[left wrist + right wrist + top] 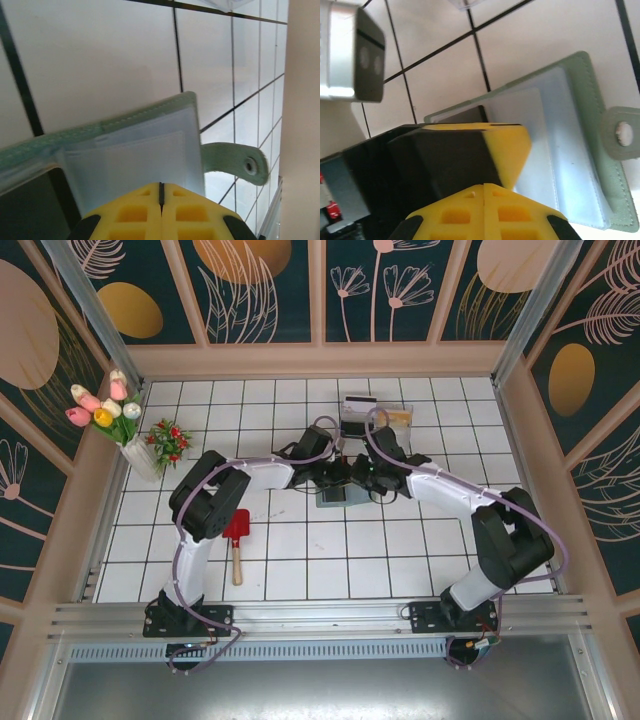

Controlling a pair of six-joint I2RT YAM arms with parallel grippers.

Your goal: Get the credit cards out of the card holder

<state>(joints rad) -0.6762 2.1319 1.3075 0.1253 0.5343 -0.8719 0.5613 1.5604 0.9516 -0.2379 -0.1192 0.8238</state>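
on the tiles (pixel 520 40), grey-green card holder (pixel 555 140), open

Card holder (pixel 555 150) grey-green, blue-grey inside; tiles (pixel 100 60) white, black grout.

Tiled table (pixel 300 570): white, dark grout. The left gripper (pixel 333 478) and right gripper (pixel 365 481) meet near the table centre, over the card holder (pixel 334 499), whose grey edge shows at their 6 o'clock. At 12 o'clock from the holder lies a striped credit card (pixel 360 403), with a tan-gold credit card (pixel 398 418) just beside it at 3 o'clock. Red shovel (pixel 237 533) at 8 o'clock, well apart. Flower vase (pixel 135 455) at 10 o'clock, with a small red-flowered plant (pixel 170 440) beside it.
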